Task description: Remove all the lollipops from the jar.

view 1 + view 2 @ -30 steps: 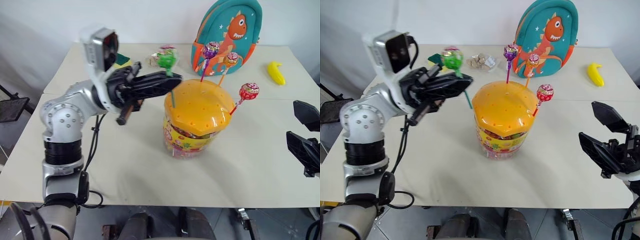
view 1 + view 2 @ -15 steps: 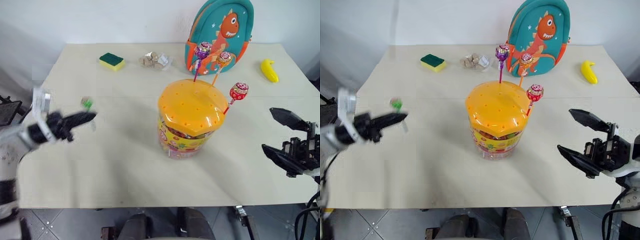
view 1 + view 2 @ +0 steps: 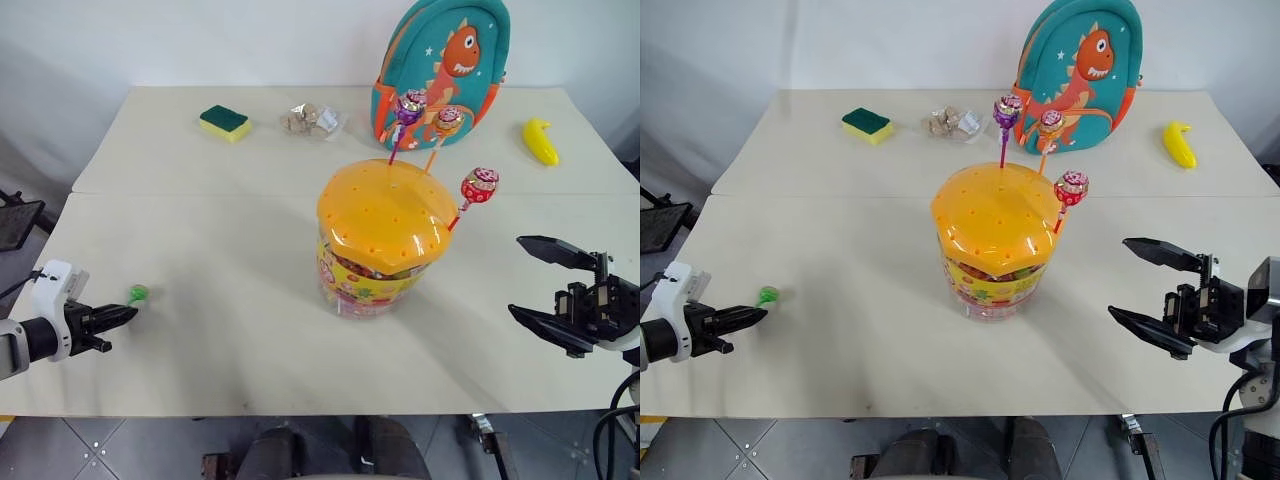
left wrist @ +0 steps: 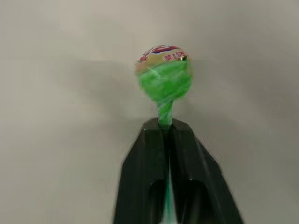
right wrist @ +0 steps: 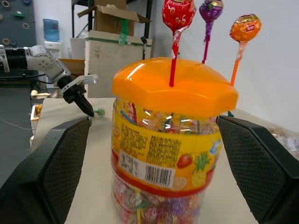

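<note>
Near the bench's (image 3: pixel 250 330) left front edge, the left pincer (image 3: pixel 128 312) pinches the green lollipop (image 4: pixel 163 77) by its stick, low over bare surface. At centre stands the jar (image 3: pixel 382 240), three lollipops (image 3: pixel 440 125) upright in its lid. Well apart to its right, the right pincer (image 3: pixel 1150 295) gapes wide, empty.

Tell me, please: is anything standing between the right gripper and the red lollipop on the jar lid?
Nothing visible does. The right gripper, jaws open, faces the jar across bare table. The red lollipop stands on the lid's near-right edge, with open space on that side.
</note>
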Controlling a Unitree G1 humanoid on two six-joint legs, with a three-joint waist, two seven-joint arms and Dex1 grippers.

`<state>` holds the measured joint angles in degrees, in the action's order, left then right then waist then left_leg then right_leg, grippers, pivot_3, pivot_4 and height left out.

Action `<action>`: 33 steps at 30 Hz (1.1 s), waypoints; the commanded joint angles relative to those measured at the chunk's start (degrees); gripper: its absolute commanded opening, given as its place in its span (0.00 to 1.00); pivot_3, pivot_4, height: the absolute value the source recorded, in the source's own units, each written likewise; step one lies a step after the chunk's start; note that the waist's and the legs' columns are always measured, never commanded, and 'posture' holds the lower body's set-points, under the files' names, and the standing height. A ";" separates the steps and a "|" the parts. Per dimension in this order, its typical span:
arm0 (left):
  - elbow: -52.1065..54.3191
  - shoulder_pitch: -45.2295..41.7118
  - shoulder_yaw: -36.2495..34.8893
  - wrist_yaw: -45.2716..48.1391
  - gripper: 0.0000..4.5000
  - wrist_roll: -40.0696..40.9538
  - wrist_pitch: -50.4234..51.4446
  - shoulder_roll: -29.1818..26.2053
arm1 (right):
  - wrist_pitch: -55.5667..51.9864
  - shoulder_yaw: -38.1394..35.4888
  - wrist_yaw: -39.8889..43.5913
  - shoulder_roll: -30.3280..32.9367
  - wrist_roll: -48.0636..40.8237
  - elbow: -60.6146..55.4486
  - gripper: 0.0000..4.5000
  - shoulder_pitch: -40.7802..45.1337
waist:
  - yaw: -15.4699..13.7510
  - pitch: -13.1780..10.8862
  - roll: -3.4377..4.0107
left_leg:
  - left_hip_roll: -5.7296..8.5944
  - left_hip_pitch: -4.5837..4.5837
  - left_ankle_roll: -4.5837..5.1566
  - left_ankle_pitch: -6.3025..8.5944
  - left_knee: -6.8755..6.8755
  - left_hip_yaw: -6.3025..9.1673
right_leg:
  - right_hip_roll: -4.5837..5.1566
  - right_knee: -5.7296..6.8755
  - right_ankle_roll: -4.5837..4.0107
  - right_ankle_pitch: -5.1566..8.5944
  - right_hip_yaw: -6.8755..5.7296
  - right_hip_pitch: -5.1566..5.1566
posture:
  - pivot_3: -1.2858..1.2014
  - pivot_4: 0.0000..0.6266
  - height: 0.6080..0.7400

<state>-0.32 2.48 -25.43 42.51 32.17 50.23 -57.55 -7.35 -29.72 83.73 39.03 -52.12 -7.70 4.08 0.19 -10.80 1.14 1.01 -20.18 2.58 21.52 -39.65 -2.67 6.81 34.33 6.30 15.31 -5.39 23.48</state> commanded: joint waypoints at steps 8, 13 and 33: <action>-11.05 0.07 -5.02 13.05 0.79 -3.69 -12.90 -7.33 | -0.41 -6.67 -1.35 2.21 -2.34 -0.36 1.00 -1.75 | 0.00 -0.01 0.01 | -0.05 -0.01 -0.03 0.01 0.02 -0.07 | -0.01 0.05 -0.08 0.05 0.05 0.11 | 0.52 0.24 1.00; -10.51 -15.67 -5.41 28.69 0.91 5.45 -23.93 -5.93 | -2.11 -10.83 -6.16 2.50 -4.85 -0.37 1.00 -0.97 | -1.36 -0.03 -0.08 | 0.07 -0.10 -0.10 0.07 -0.01 -0.03 | 0.17 -0.16 -0.08 0.05 -0.07 0.13 | 0.52 0.24 1.00; -18.57 -72.38 27.96 19.82 1.00 2.15 -16.85 38.82 | -3.31 -14.90 -18.48 -2.83 -10.09 -14.14 1.00 -6.72 | -1.69 -0.17 -0.47 | 0.41 -0.22 0.48 -0.25 -0.43 -0.40 | -0.21 0.13 0.49 -0.27 -0.61 -0.01 | 0.52 0.24 1.00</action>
<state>-17.19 -67.70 2.19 63.55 36.36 34.70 -19.15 -11.22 -44.21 65.41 36.56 -62.05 -20.28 -2.01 -1.50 -10.97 0.67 1.42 -20.40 3.06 21.27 -40.08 -3.07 6.59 34.46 6.79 15.04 -6.00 23.47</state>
